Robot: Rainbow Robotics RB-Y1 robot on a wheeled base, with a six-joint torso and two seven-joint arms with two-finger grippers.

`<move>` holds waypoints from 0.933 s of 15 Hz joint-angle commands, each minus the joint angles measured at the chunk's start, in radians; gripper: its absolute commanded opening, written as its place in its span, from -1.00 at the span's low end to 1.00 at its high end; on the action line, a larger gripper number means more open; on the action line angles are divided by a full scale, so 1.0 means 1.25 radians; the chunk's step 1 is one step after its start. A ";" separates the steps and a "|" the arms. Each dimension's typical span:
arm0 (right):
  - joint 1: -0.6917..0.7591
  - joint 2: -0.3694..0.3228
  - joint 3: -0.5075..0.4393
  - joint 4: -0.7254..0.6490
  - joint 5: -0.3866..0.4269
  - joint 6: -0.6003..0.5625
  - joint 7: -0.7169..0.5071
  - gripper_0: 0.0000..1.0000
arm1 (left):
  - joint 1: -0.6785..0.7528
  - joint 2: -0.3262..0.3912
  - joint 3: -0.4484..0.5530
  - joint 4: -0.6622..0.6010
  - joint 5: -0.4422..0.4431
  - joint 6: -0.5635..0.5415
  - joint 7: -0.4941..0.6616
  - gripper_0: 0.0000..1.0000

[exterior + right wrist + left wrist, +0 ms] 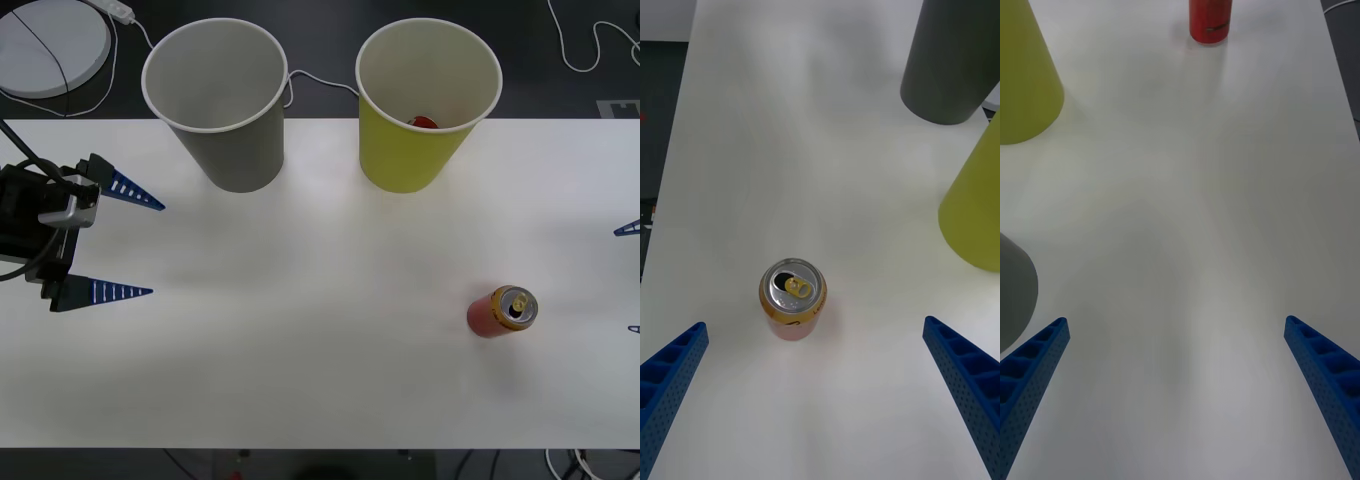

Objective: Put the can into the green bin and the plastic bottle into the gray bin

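Orange can (pixel 793 300) upright ahead of right fingers (pixel 962 382)

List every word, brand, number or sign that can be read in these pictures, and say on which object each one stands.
One word can be read.
The can: small dark lettering along its side near the rim, reading "Lemon".
The gray bin: no marking visible.
The green bin: no marking visible.
The table: no marking visible.

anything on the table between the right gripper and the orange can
Nothing: in the right wrist view, bare white table separates the open right gripper from the upright orange can with a gold top.
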 commanded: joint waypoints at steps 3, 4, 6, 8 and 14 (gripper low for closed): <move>0.000 0.000 0.000 0.000 0.000 0.000 0.000 1.00 | 0.000 0.000 0.000 0.000 0.000 0.000 0.000 1.00; -0.001 0.013 -0.002 0.013 -0.006 0.000 -0.004 1.00 | 0.000 0.000 0.000 0.000 0.000 0.000 0.000 1.00; -0.004 0.005 -0.001 0.022 -0.020 0.000 0.000 1.00 | 0.000 0.000 0.000 0.000 0.000 0.000 0.000 1.00; -0.007 0.005 -0.002 0.044 -0.021 0.000 0.007 1.00 | 0.000 0.000 0.000 0.000 0.000 0.000 0.000 1.00; -0.011 0.004 0.001 0.166 -0.020 0.000 0.126 1.00 | 0.000 0.000 0.000 0.000 0.000 0.000 0.000 1.00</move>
